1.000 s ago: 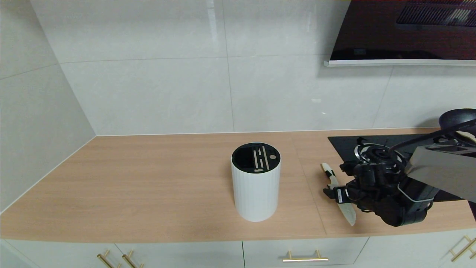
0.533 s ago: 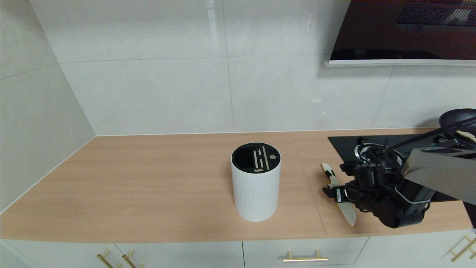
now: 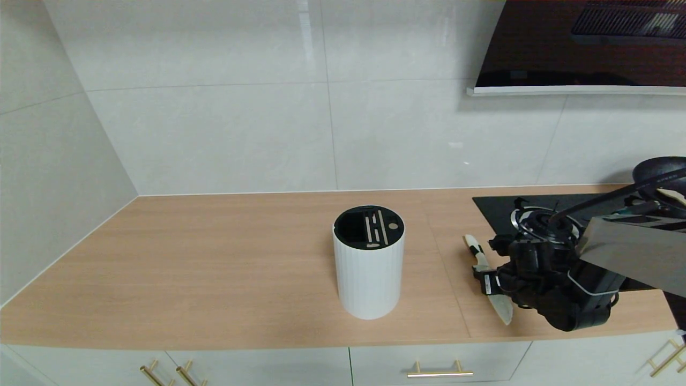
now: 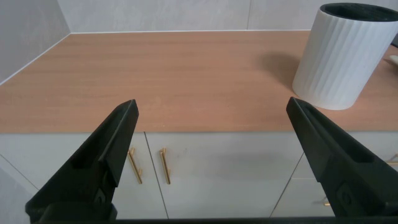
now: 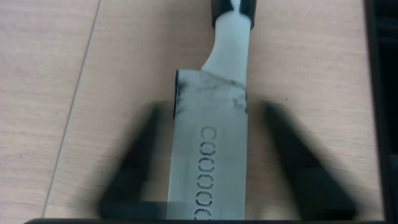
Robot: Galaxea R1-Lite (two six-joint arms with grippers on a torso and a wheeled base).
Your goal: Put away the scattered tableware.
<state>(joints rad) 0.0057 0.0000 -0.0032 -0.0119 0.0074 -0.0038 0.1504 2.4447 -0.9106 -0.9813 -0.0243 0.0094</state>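
Our right hand (image 3: 486, 282) sits low over the knife (image 3: 501, 306) at the right of the counter (image 3: 214, 268). Its fingers (image 5: 134, 168) stand apart on either side of the blade, close to where the blade meets the handle. Bare counter shows between each finger and the blade, so the hand grips nothing. We cannot tell whether the fingertips touch the counter. The knife lies flat just left of the black stove (image 3: 496, 210), with its handle toward the far wall and its tip toward the near edge. The white ribbed knife holder (image 3: 368, 273) stands upright mid-counter, well left of the knife. Our left hand (image 4: 211, 163) hangs wide open and empty in front of the counter's near edge, by the cabinet doors (image 4: 186, 186).
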